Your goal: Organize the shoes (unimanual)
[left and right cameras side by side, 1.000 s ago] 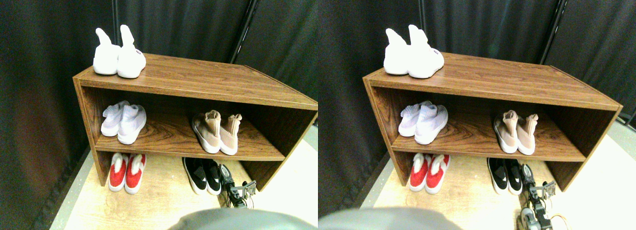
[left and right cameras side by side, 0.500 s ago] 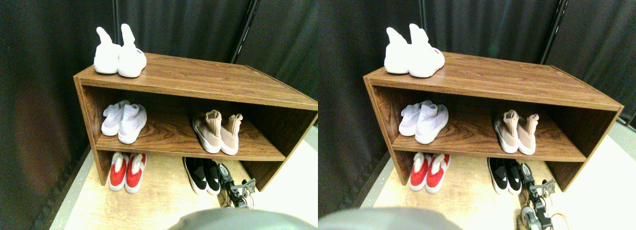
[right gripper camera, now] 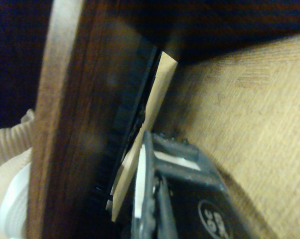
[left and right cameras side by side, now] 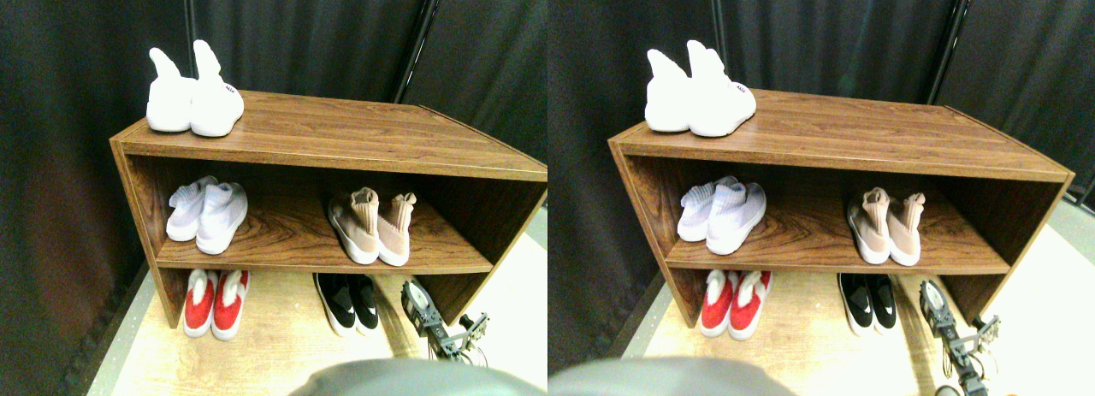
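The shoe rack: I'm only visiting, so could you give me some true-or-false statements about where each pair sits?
1. The white pair stands on top of the rack. True.
2. The tan pair sits on the floor. False: it is on the middle shelf, towards the right.
3. The red pair sits on the floor under the rack, at the left. True.
4. The end effector holds a black shoe. False: it is beside the black pair, apart from it.
5. The lavender pair shares the shelf with the tan pair. True.
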You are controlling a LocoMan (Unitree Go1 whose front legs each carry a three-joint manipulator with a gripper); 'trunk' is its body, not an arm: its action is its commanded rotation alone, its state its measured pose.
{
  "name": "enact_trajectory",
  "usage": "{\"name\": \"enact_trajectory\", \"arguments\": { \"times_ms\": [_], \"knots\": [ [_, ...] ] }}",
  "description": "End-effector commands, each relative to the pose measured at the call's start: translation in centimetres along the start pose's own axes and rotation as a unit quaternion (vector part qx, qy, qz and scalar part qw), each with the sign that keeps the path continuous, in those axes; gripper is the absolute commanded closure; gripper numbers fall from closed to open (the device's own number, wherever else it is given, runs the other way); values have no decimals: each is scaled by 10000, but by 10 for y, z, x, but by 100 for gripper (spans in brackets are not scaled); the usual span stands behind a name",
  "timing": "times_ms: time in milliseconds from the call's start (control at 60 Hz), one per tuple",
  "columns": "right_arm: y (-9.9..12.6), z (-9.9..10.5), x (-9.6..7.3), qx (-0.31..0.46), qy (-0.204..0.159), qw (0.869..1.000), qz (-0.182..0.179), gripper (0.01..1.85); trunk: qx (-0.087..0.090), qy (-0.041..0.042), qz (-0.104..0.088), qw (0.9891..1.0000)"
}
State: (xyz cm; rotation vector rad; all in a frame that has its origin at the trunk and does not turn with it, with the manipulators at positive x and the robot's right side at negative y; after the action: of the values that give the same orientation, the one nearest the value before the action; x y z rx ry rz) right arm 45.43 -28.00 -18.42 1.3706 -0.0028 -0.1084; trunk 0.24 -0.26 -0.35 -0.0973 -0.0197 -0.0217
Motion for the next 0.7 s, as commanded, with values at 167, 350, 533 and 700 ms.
{"name": "enact_trajectory", "arguments": {
  "times_ms": [167, 350, 533, 700],
  "knots": [
    [21, 3, -31, 25, 23, 9991, 415, 180, -47, -288, -61, 9996],
    [44, 8, -56, -452, 304, 9944, 901, 180, -40, -448, -117, 9989],
    [71, 11, -76, -610, 381, 9892, 1281, 180, -6, -626, -149, 9979],
    [91, 10, -86, -744, 311, 9851, 1518, 180, 29, -784, -143, 9968]
  ]
}}
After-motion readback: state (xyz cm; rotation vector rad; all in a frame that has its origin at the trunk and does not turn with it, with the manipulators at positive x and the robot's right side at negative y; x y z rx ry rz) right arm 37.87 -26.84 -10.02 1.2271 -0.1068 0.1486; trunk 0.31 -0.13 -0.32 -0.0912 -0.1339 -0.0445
